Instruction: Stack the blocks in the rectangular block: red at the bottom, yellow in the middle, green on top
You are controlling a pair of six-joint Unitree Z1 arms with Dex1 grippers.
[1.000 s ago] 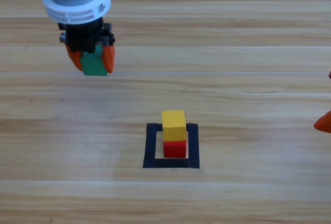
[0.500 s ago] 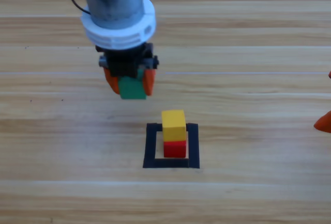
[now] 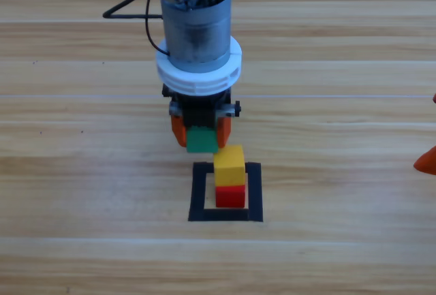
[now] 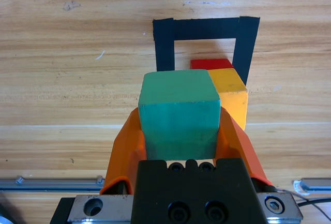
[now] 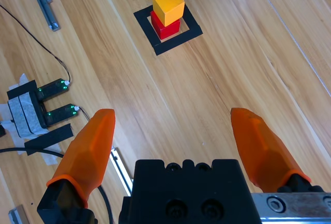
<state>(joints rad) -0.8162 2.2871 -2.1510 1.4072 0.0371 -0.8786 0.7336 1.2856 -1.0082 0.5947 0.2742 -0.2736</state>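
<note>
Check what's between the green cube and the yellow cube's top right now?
Nothing lies between: in the left wrist view the green cube, clamped in the left end effector, sits just beside the yellow cube, not yet over it.

The high view looks down at a slant on the table (image 3: pixel 340 254) from above, with the tape square (image 3: pixel 225 214) low in the middle. The left wrist view sits close, looking along its own jaws at the green cube (image 4: pixel 178 113) and the same square just beyond. The right wrist view looks from well off and higher, slanted across the table, with the square small near its top edge.
</note>
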